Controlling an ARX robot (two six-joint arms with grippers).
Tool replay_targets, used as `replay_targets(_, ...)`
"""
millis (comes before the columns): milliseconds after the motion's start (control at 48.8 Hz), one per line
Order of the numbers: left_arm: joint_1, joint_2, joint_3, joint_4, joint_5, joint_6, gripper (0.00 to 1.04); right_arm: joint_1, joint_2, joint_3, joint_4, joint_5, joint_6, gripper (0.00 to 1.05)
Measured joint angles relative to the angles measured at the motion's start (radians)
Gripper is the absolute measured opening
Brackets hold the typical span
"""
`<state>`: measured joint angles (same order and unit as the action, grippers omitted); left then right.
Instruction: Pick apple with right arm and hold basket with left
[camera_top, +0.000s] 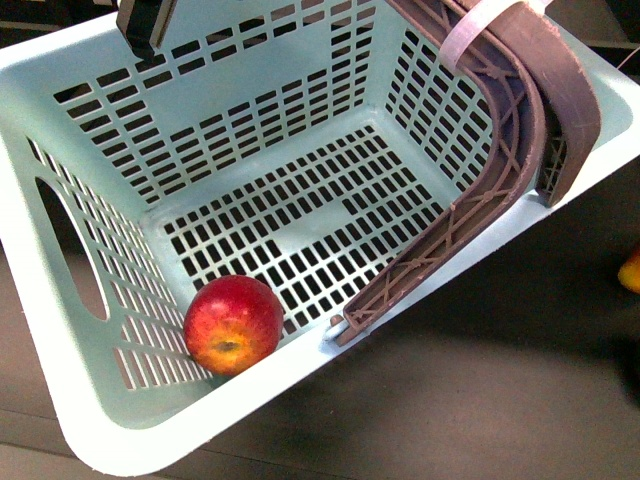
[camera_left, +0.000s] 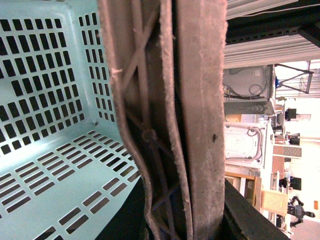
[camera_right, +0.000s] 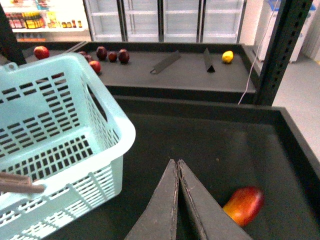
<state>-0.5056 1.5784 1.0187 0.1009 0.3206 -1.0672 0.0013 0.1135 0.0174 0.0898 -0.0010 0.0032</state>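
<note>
The red apple (camera_top: 232, 323) lies inside the mint basket (camera_top: 100, 420), in the low near-left corner of its slotted floor. The basket is tilted, and its brown handle (camera_top: 520, 120) with a white tie (camera_top: 470, 35) rises along the right side. In the left wrist view my left gripper (camera_left: 185, 220) is shut on that handle (camera_left: 200, 100), with the basket floor (camera_left: 50, 150) beside it. My right gripper (camera_right: 176, 162) is shut and empty. It hangs over the dark tray, to the right of the basket rim (camera_right: 115, 130).
A smaller yellow-orange fruit with a red blush (camera_right: 244, 205) lies on the dark tray (camera_right: 225, 135) close to my right fingers, and shows at the front view's edge (camera_top: 630, 270). Behind are a shelf with several dark red fruits (camera_right: 112, 55), a yellow fruit (camera_right: 227, 56) and a black post (camera_right: 285, 45).
</note>
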Motion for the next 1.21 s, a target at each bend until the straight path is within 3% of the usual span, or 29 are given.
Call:
replay_targets(82,0.0,0.0,0.0,0.0,-0.001,0.0,0.19,0.0,-0.083,0.0,-0.079,0.002,0.0,0.02)
replay_targets(451,0.0,0.0,0.0,0.0,-0.002,0.001,0.19,0.0,-0.106,0.0,-0.088,0.002,0.0,0.05)
replay_targets(636,0.0,0.0,0.0,0.0,-0.002,0.001,0.19,0.0,-0.107,0.0,-0.088,0.002,-0.001,0.33)
replay_targets(800,0.0,0.0,0.0,0.0,-0.003,0.001,0.19,0.0,-0.107,0.0,-0.088,0.002,-0.001,0.67)
replay_targets(902,-0.016,0.0,0.043,-0.172,-0.205,0.139,0.19,0.0,-0.107,0.0,-0.089,0.002,-0.001,0.9)
replay_targets(943,-0.011,0.0,0.045,-0.188,-0.245,0.206,0.19,0.0,-0.107,0.0,-0.089,0.002,0.0,0.97)
replay_targets(1046,0.054,0.008,0.08,-0.198,-0.277,0.284,0.19,0.0,-0.107,0.0,-0.089,0.002,0.0,0.96)
replay_targets(1210,0.156,0.043,0.146,-0.194,-0.275,0.249,0.19,0.0,-0.107,0.0,-0.089,0.002,0.0,0.96)
